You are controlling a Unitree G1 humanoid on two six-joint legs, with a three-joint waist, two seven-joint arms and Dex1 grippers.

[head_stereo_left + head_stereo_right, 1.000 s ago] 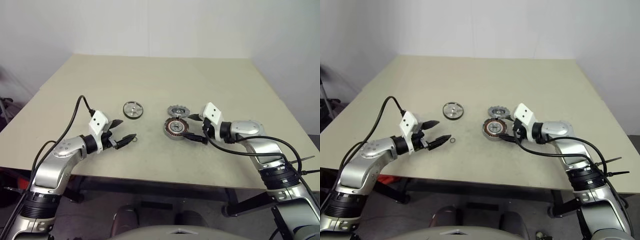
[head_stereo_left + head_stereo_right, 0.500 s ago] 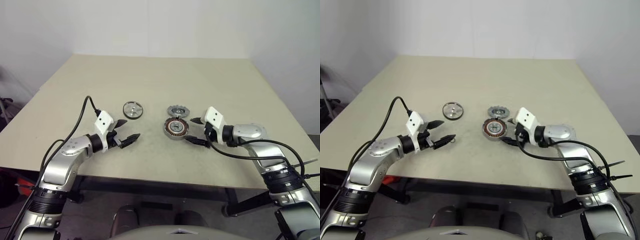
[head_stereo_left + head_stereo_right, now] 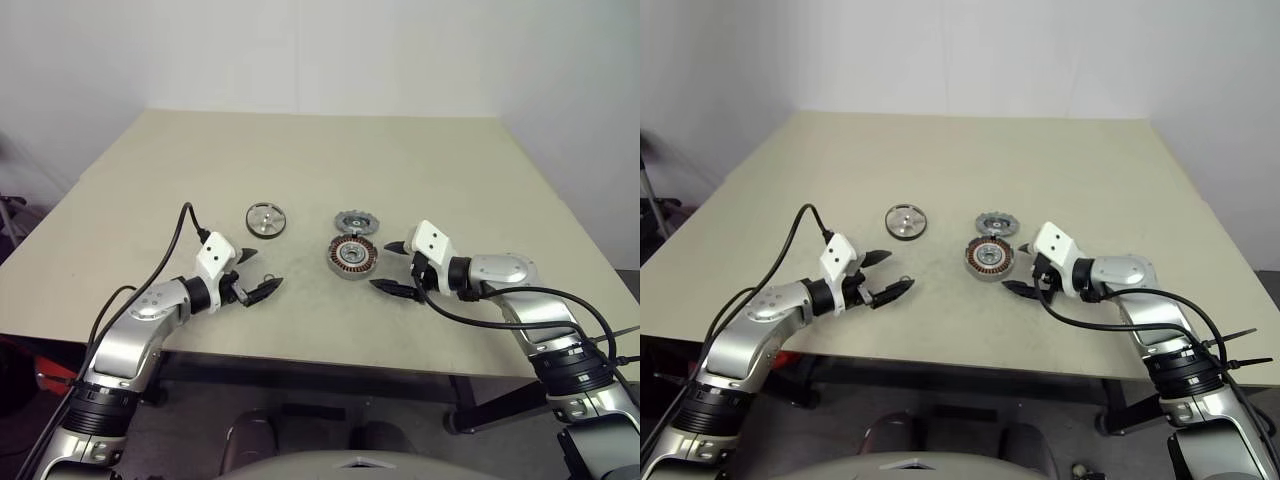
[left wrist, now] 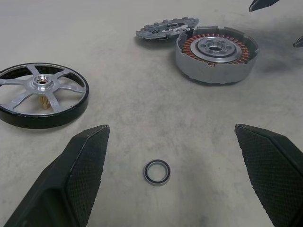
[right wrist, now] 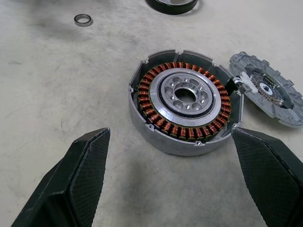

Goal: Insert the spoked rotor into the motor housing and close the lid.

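Observation:
The motor housing (image 3: 352, 257), a silver ring with copper windings, sits on the table (image 3: 300, 150) right of centre. Touching its far side lies a flat grey notched disc, the lid (image 3: 353, 221). The spoked rotor (image 3: 266, 219), a black-rimmed wheel with silver spokes, lies to the left, apart from both. My left gripper (image 3: 260, 271) hangs open low over the table, in front of the rotor. My right gripper (image 3: 385, 266) is open just right of the housing (image 5: 184, 113), its fingers pointing toward it but short of touching.
A small dark ring (image 4: 157, 172) lies loose on the table between my left fingers (image 4: 80, 165). The table's front edge runs close behind both grippers. Black cables loop off each forearm.
My left gripper has sunk a little and shifted right, nearer the small ring. The right gripper has also sunk a little and drawn back slightly toward the table's front edge. Both stay open and no part has moved.

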